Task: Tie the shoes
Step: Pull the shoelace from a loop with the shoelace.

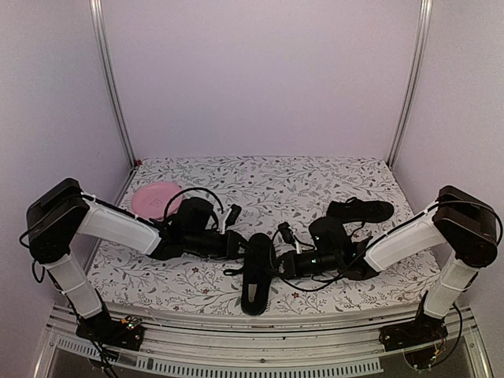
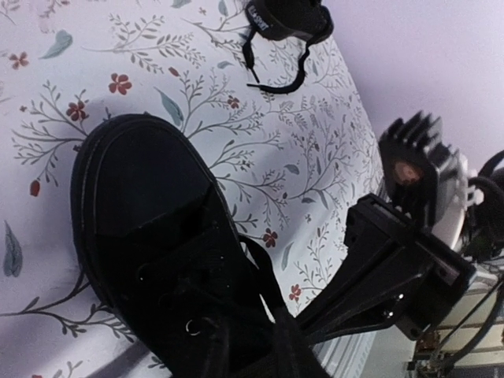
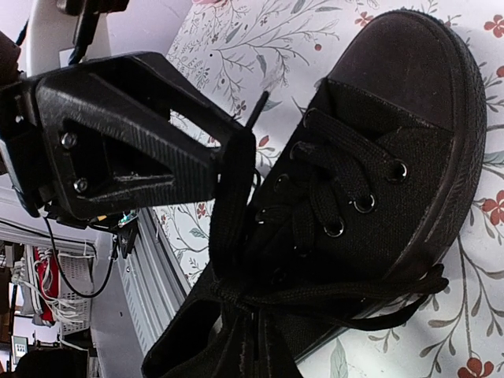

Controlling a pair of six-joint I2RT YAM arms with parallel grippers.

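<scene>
— Two dangers, we think: the laces (image 3: 335,206) slip loose, or the near shoe (image 1: 257,277), lying at the front edge, gets dragged off.
— Do we hold anything?
— We cannot tell. Our left gripper (image 1: 239,246) and right gripper (image 1: 282,263) crowd its lacing, and their fingers are hidden. The other shoe (image 1: 361,209) sits far right on the flowered cloth (image 1: 315,177), with lilac walls (image 1: 260,79) around.

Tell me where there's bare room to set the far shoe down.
Bare cloth at the rear, between plate and far shoe. Crowded centre front: left tool and right tool meet at the near shoe.
</scene>
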